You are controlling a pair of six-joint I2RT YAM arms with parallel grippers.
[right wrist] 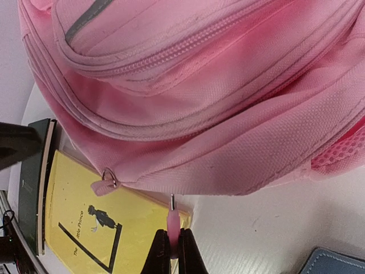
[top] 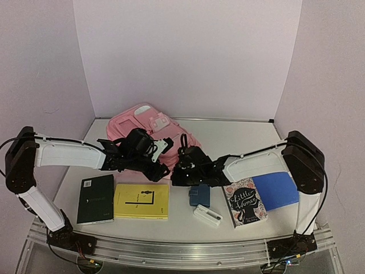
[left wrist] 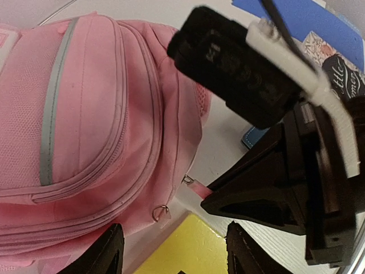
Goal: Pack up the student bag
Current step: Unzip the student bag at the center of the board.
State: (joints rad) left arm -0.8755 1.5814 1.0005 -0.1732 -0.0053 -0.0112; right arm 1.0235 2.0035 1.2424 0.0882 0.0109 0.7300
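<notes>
The student bag is a large pink backpack lying at the back centre of the table, with grey strips and zip lines across it. My right gripper is shut on a pink zipper pull at the bag's near edge. The same pull shows in the left wrist view, sticking out of the right gripper's black fingertips. A second pull on a metal ring hangs free to its left. My left gripper stands open just above that ring, nothing between its fingers. Both grippers meet at the bag's front.
A yellow book lies right under the bag's edge, a dark green book to its left. To the right lie a small blue case, a white object, a "Little Women" book and a blue notebook.
</notes>
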